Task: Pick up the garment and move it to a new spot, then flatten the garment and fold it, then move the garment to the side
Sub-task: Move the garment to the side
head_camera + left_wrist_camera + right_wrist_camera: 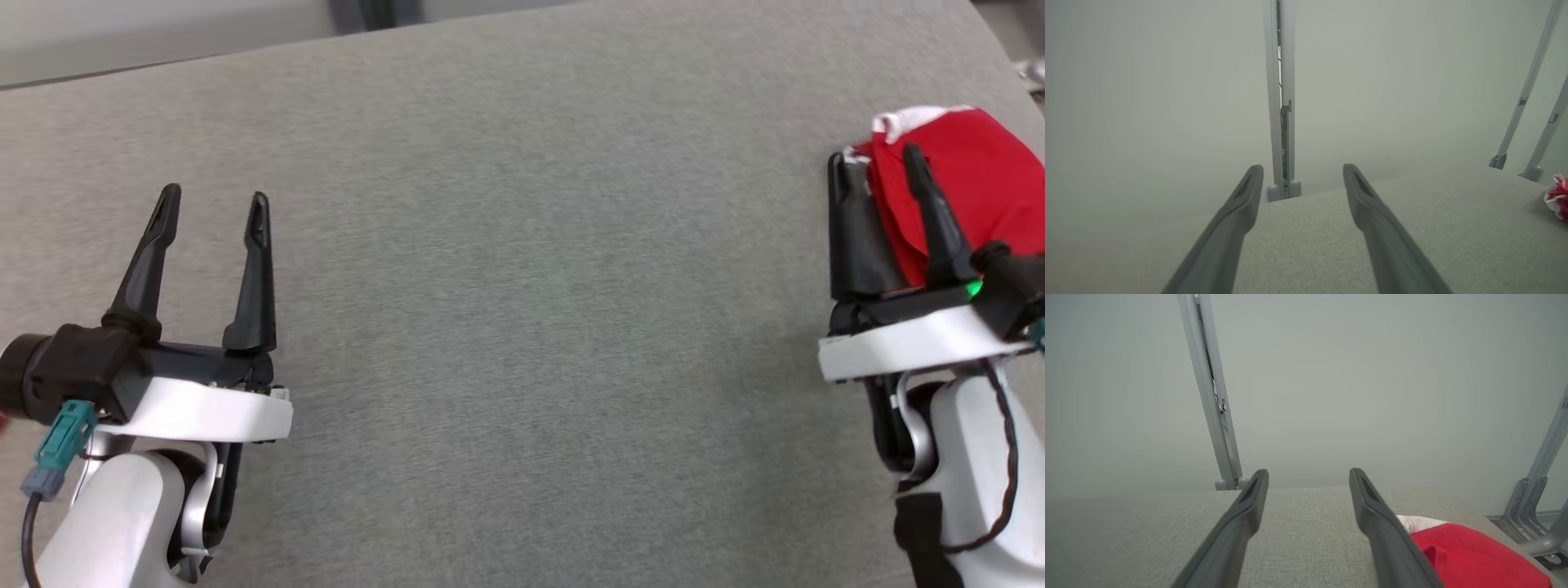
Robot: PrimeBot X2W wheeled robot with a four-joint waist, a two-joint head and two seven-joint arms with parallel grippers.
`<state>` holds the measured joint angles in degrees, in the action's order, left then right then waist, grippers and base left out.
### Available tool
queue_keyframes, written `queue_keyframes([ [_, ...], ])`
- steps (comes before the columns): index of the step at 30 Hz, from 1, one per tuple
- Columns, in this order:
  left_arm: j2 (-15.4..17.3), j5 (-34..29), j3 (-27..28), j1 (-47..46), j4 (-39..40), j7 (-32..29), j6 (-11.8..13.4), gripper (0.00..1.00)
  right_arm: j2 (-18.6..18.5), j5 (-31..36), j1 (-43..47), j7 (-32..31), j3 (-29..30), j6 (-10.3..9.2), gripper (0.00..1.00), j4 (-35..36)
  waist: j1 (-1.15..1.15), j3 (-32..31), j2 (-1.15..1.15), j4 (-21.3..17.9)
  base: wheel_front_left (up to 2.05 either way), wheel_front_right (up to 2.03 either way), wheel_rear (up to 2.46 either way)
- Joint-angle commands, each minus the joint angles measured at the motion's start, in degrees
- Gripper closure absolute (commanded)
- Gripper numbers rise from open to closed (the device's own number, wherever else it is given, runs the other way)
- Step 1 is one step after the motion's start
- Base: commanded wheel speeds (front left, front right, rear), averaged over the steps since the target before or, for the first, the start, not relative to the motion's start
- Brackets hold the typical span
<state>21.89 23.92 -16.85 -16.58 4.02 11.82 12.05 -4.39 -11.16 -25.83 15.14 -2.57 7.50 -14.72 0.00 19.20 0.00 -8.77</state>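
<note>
Two grippers are hanging open and empty: the left gripper [215,196] over the grey surface [522,286], the right gripper [873,155] just beside the bundled red garment [980,180], lying far right, white edge pointing away.

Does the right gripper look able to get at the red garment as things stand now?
Probably yes: the right gripper is open, the garment lies close at its right side, and nothing stands between them.
</note>
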Motion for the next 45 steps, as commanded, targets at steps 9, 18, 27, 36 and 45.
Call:
queue_keyframes([
  [9, -0.2, 2.0, 3.0, 4.4, -3.3, 2.3, 0.1, 0.0, 1.1, 2.4, 7.6, -0.4, -1.4, -0.01, 0.0, 4.3, 0.0, -5.5, 0.0, 6.5, 0.0, 0.0, 0.0],
  [18, -0.7, 1.6, 2.0, 9.7, -3.9, 2.7, 0.8, 0.0, 1.4, 3.1, 15.3, -2.3, -0.1, -0.01, 0.0, 6.4, 0.0, -9.9, 0.0, 7.6, 0.0, 0.0, 0.0],
  [27, -0.5, 1.2, 0.6, 15.0, -2.2, 0.9, 2.5, 0.0, 1.4, 1.5, 22.4, -4.9, 1.8, 0.0, 0.0, 10.8, 0.0, -13.9, 0.0, 7.6, 0.0, 0.0, 0.0],
  [36, -0.5, 2.0, -0.5, 18.4, -0.8, -0.9, 3.1, 0.0, 1.4, 1.1, 26.8, -7.1, 3.0, 0.0, 0.0, 13.8, 0.0, -16.8, 0.0, 8.6, 0.0, 0.0, 0.0],
  [45, 0.0, 1.9, -0.5, 18.8, -0.2, -2.0, 4.1, 0.0, 1.4, 0.9, 28.6, -8.8, 2.9, 0.0, 0.0, 16.7, 0.0, -17.2, 0.0, 8.3, 0.0, 0.0, 0.0],
])
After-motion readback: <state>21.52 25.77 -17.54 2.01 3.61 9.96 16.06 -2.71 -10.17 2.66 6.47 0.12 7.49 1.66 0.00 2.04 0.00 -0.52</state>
